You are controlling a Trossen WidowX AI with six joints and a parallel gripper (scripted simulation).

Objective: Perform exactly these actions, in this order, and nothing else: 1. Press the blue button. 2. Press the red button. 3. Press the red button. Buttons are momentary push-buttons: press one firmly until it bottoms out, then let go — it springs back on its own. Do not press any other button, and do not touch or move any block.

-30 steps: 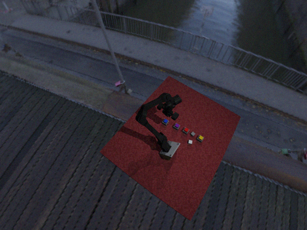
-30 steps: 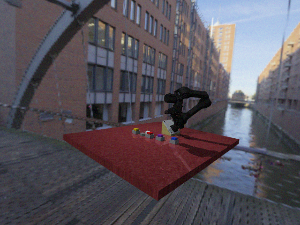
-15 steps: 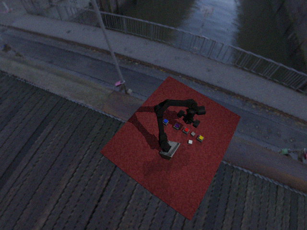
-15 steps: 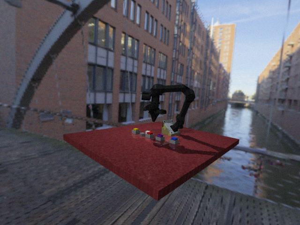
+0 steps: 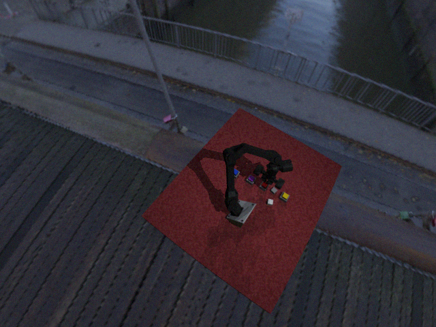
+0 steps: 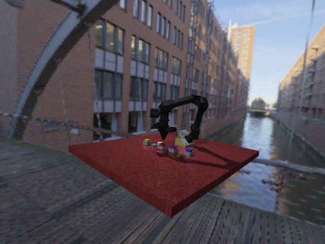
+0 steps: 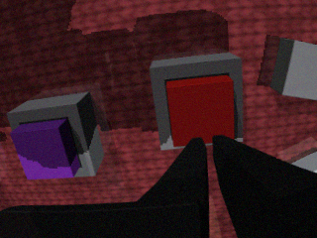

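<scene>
1. Red button [image 7: 200, 109] sits in its grey box on the red mat [image 5: 267, 253], and in the wrist view it lies at 12 o'clock from the gripper [image 7: 210, 147], just past the tips.
2. Gripper fingers are pinched almost together, with only a thin gap, and they hold nothing.
3. From the side view, the gripper [image 6: 163, 136] points down and hangs above the red button [image 6: 162, 144], not touching it.
4. Purple button [image 7: 46, 149] is at 9 o'clock from the red one in the wrist view, close by but apart.
5. A grey block [image 7: 293, 69] lies at 2 o'clock from the red button in that same view.
6. From the top view, the buttons make a row: blue button [image 5: 236, 172], purple button [image 5: 251, 179], red button [image 5: 263, 185], then a yellow button [image 5: 285, 195] at the far end.
7. A white block [image 5: 270, 201] sits near the row, at 5 o'clock from the red button.
8. The black arm [image 5: 230, 176] bends up from its grey base [image 5: 241, 212] and reaches over the row.
</scene>
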